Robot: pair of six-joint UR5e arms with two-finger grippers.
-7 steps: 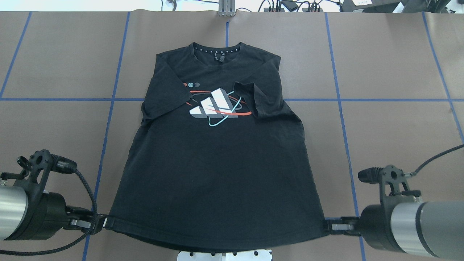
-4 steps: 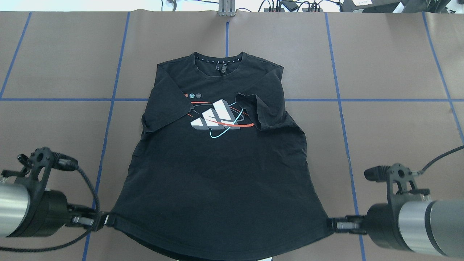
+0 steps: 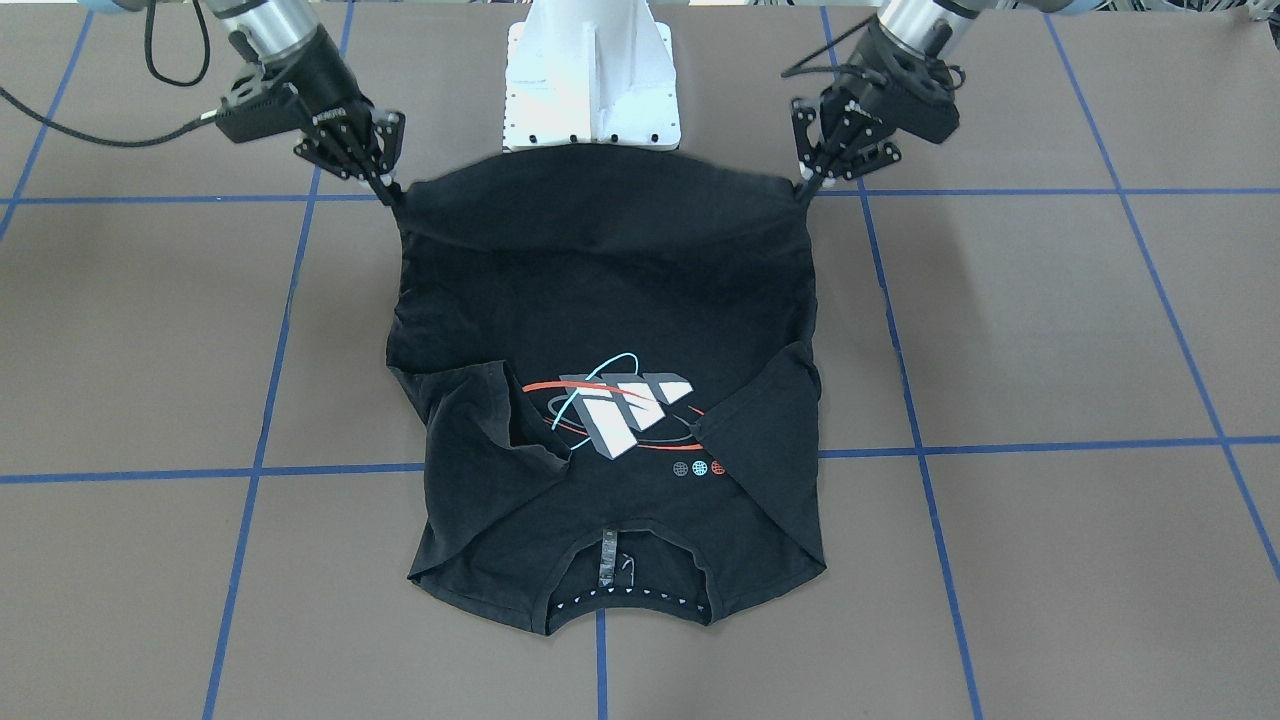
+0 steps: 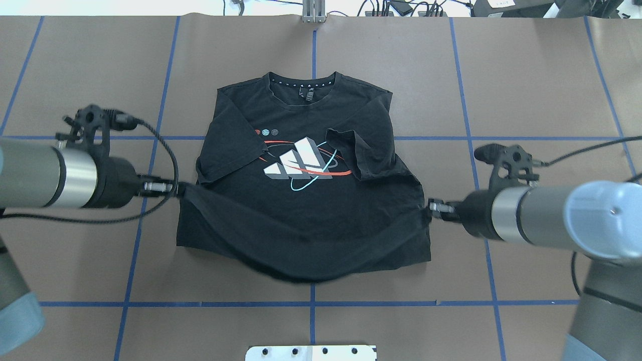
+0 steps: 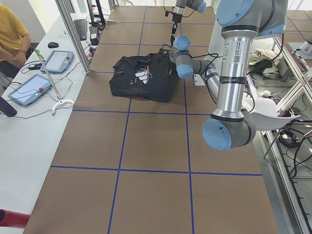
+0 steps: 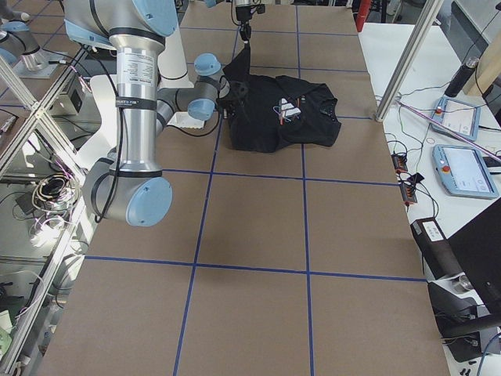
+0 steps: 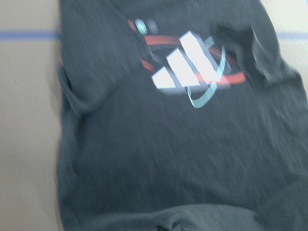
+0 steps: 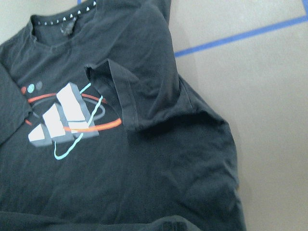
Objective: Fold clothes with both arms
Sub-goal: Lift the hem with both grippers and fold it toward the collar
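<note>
The black T-shirt (image 4: pixel 301 225) lies chest-up on the brown table, collar far from the robot, both sleeves folded in over the white, red and teal graphic (image 4: pixel 300 163). My left gripper (image 4: pixel 178 188) is shut on the hem's left corner, held above the table. My right gripper (image 4: pixel 430 208) is shut on the hem's right corner. The hem hangs stretched between them, sagging in the middle over the shirt's lower half. In the front-facing view the left gripper (image 3: pixel 805 185) and right gripper (image 3: pixel 392 195) hold the raised hem of the shirt (image 3: pixel 600 280) taut. Both wrist views look down on the shirt (image 7: pixel 168 154) (image 8: pixel 144 168).
The white pedestal base (image 3: pixel 590 80) stands at the table's near edge behind the hem. Blue tape lines (image 4: pixel 311 303) grid the brown table. A side bench with tablets (image 5: pixel 29 87), a metal post (image 5: pixel 73 34) and a seated person (image 5: pixel 12 34) lies beyond the far edge.
Both grippers have carried the hem corners away from the robot toward the collar. The shirt's lower half now doubles over itself, and the pedestal base shows again.
</note>
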